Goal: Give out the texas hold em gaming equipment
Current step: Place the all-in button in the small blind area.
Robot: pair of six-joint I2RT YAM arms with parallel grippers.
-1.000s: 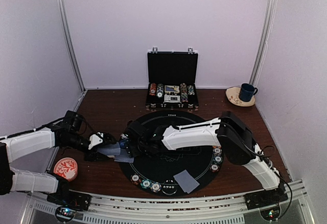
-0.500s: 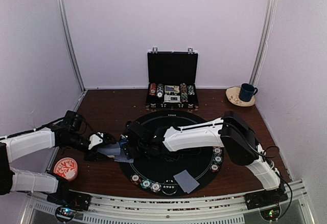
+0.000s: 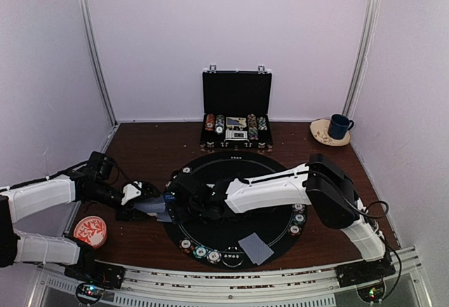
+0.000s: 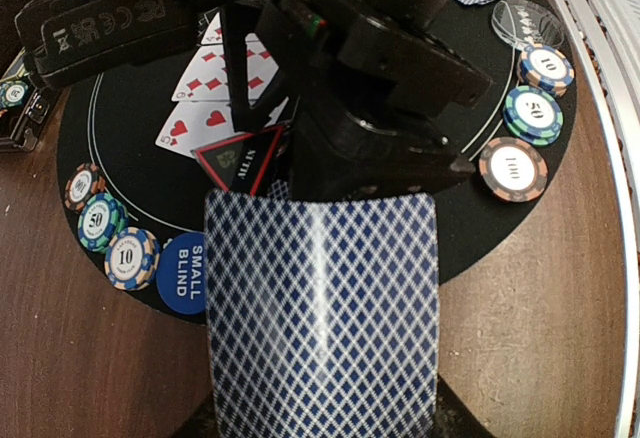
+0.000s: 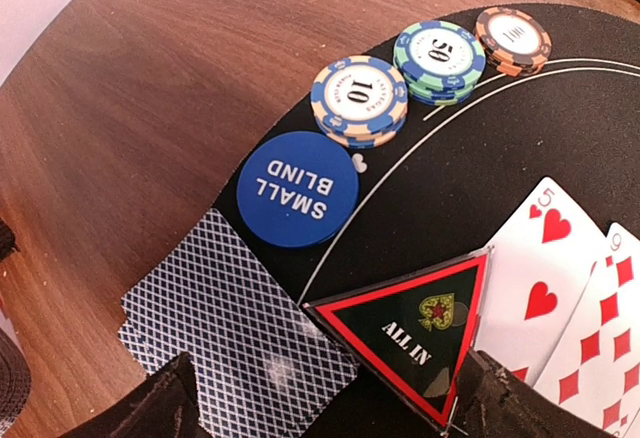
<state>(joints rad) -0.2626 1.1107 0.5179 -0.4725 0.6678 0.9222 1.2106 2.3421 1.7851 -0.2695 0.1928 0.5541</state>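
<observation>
My left gripper [image 3: 142,207] is shut on a stack of blue-diamond-backed playing cards [image 4: 320,308], held over the left edge of the round black mat [image 3: 238,174]; its fingers are hidden under the cards. My right gripper [image 5: 335,410] hangs open right in front of them. The red-edged "ALL IN" triangle marker [image 5: 420,330] lies on the mat between its spread fingers [image 5: 150,408], its tip over the cards' corner. The blue "SMALL BLIND" disc [image 5: 298,188] and stacks of chips [image 5: 358,98] lie beside it. Face-up red cards [image 5: 545,278] are on the mat.
More chips [image 4: 512,169] line the mat's near and right edge. A face-down card [image 3: 256,247] lies at the mat's front. The open black briefcase [image 3: 236,111] stands at the back, a blue mug [image 3: 340,126] at the back right, a red-and-white dish [image 3: 90,230] by the left arm.
My right gripper has spread wider and shifted slightly toward the near side. The left arm and its cards have stayed in place.
</observation>
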